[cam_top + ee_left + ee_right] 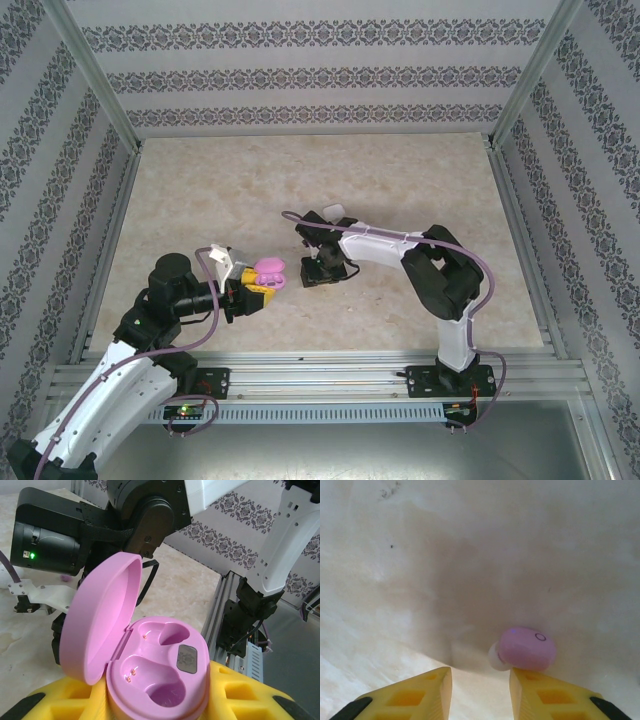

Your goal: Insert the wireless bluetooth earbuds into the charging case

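My left gripper (262, 290) is shut on the pink charging case (270, 270) and holds it above the table. In the left wrist view the case (160, 670) sits between the yellow fingers (250, 700) with its lid (100, 625) swung open to the left. Both sockets are empty. My right gripper (322, 272) hangs low over the table just right of the case. In the right wrist view it (480, 680) is open, with bare table between the fingers. One pink earbud (526, 648) with a white tip lies on the table, touching the tip of the right finger (545, 690).
The beige marbled table (330, 180) is fenced by aluminium posts and patterned walls (320, 70). A metal rail (330, 375) runs along the near edge. In the left wrist view the black body of the right arm (140, 520) stands close behind the open lid.
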Motion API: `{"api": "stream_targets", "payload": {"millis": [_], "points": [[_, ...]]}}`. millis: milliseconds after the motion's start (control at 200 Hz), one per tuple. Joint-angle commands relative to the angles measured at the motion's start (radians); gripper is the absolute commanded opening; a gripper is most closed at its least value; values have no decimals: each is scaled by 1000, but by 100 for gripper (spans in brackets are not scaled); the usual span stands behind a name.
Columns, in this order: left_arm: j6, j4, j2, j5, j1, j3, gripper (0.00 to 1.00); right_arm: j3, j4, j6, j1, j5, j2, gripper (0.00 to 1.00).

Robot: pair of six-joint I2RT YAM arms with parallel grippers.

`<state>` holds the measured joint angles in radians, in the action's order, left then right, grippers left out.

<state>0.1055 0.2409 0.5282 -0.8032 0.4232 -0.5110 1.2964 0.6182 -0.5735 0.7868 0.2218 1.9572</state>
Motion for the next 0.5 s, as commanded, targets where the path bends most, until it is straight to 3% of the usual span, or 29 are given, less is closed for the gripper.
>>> {"api": "stream_targets", "payload": {"millis": [0, 495], "points": [[-17, -18, -11, -8, -1, -5, 22, 48, 48, 20, -14, -34, 28, 36], [-26, -17, -19, -8, -1, 3, 22, 182, 193, 24, -15, -141, 76, 37]]}}
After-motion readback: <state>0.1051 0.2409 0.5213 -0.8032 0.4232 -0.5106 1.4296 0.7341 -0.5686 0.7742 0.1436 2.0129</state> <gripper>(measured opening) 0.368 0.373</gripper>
